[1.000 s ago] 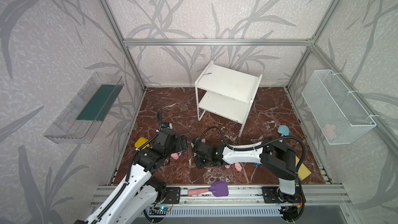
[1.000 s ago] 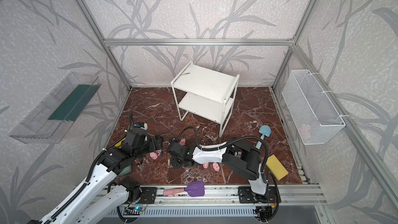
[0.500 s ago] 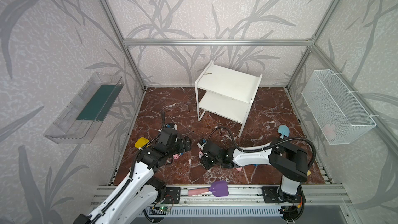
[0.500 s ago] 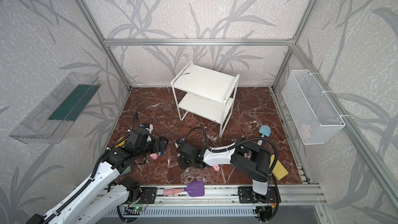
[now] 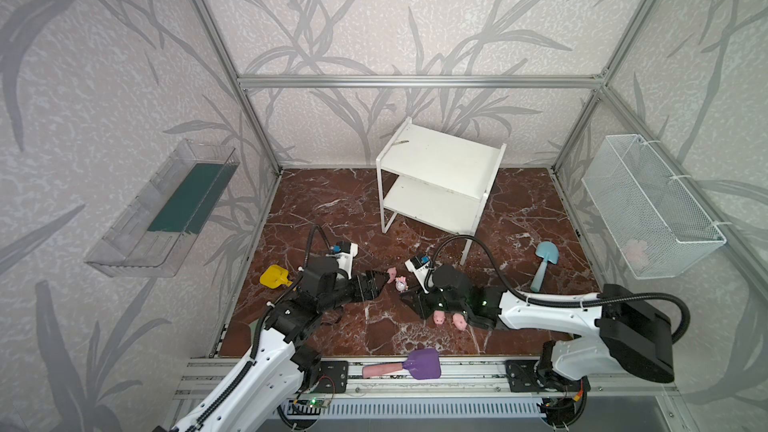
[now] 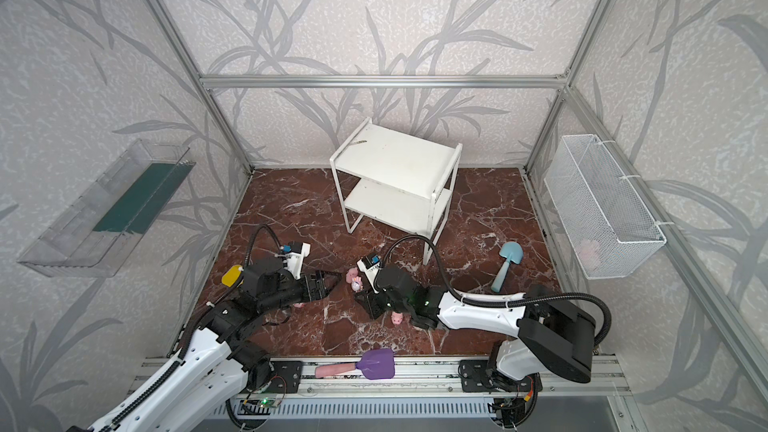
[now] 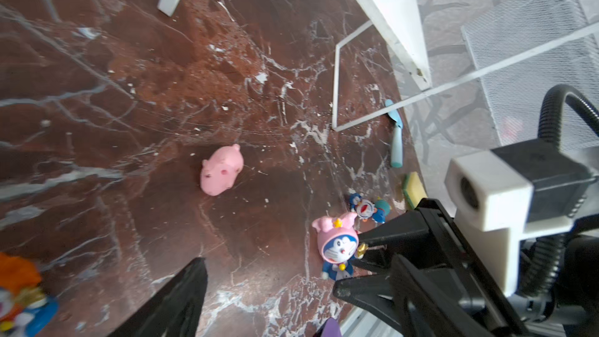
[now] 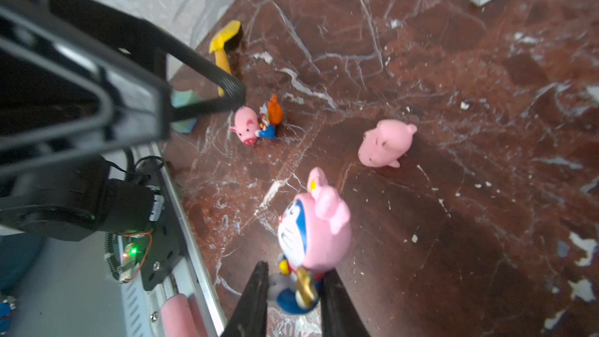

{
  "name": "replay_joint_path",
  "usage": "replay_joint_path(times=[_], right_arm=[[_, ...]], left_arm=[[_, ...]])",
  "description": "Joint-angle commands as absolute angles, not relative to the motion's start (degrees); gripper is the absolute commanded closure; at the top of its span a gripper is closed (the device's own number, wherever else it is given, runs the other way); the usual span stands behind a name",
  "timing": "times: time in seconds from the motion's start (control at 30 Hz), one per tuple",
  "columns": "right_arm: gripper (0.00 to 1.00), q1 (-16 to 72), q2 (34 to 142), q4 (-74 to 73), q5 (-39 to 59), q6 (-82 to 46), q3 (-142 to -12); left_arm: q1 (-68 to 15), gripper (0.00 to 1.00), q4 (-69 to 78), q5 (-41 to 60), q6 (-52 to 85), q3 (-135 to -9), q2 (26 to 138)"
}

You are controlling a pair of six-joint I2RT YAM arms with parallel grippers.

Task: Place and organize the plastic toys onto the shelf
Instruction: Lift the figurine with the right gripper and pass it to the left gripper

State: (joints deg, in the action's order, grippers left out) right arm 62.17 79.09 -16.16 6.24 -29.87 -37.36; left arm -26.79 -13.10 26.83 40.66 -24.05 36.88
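Since the toy is tiny, right gripper (image 8: pixel 294 270) clamps pink-hat figurine (image 8: pixel 314 222) low on its body, upright off floor (image 8: pixel 453 124); left gripper (image 6: pixel 330 283) spread wide near pink pig (image 7: pixel 222 170), likely next; shelf (image 5: pixel 440 160) bare, well behind

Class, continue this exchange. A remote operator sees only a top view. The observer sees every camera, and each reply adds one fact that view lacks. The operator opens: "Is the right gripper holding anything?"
Observer: Yes. The right wrist view shows the right gripper shut on the pink-hatted figurine, low on its body.
Operator: What lies near the left gripper, half hidden by that arm?
Observer: The right wrist view shows a pink pig right against an orange-hatted figurine.
Operator: Is anything behind the gripped toy?
Observer: The left wrist view shows a teal-hatted figurine that seems to lie on its side.
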Motion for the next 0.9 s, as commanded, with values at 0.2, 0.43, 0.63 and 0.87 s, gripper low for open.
replay_joint_path(times=[0.2, 0.43, 0.63, 0.87], right_arm=[[0.82, 61.0, 66.69, -20.08, 8.15, -29.33, -32.85], [0.82, 60.76, 65.04, -19.28, 8.81, -29.09, -33.8], [0.82, 60.81, 64.62, -18.21, 9.32, -28.44, -35.06], [0.82, 60.75, 64.73, -18.22, 9.49, -28.5, -35.1]], left_arm=[[-32.72, 0.16, 3.21, 35.6, 42.0, -24.81, 38.64], [-36.56, 0.31, 5.39, 36.74, 40.25, -26.77, 42.08], [-38.25, 0.46, 4.51, 35.54, 38.26, -28.55, 44.29], [-38.92, 0.53, 4.93, 35.67, 37.55, -29.27, 46.11]])
